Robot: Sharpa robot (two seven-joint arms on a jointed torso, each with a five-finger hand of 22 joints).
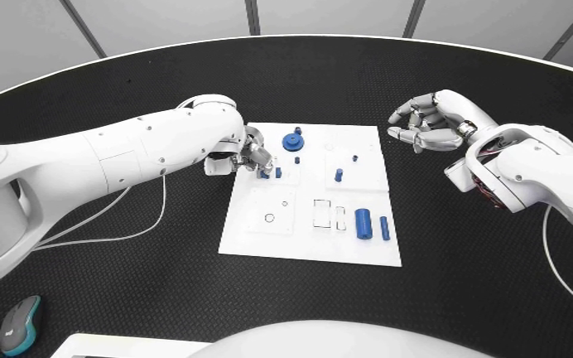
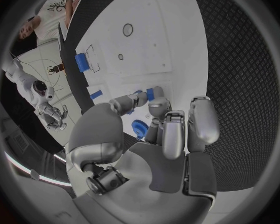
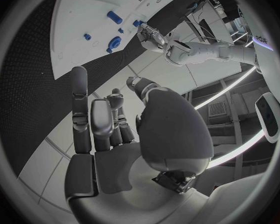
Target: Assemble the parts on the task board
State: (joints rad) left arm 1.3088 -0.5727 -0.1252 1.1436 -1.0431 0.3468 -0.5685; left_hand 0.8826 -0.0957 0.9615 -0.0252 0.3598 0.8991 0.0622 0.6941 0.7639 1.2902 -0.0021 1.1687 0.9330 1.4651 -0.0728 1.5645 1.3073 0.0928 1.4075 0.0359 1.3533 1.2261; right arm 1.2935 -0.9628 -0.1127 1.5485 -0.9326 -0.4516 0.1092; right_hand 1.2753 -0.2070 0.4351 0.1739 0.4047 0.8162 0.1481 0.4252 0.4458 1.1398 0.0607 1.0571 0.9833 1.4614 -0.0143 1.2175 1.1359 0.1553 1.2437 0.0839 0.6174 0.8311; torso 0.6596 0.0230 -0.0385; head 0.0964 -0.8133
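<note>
The white task board [image 1: 305,238] lies in the middle of the black table. My left hand [image 1: 245,157] hangs over its far-left part, thumb and a finger pinching a small blue part [image 1: 265,173]; a second small blue part [image 1: 278,172] stands right beside it. The left wrist view shows the fingertips [image 2: 157,105] closed at these blue parts [image 2: 150,93], with a blue gear [image 2: 139,128] below the fingers. The gear [image 1: 294,142] stands on the board beside that hand. Blue pegs [image 1: 339,176] and two blue cylinders [image 1: 363,224] lie further right. My right hand [image 1: 430,122] floats off the board's far-right corner, holding nothing, fingers apart.
A white cable [image 1: 119,225] runs over the table under my left arm. A blue-grey device [image 1: 18,326] lies at the table's near-left edge. Bare black table surrounds the board [image 3: 77,30].
</note>
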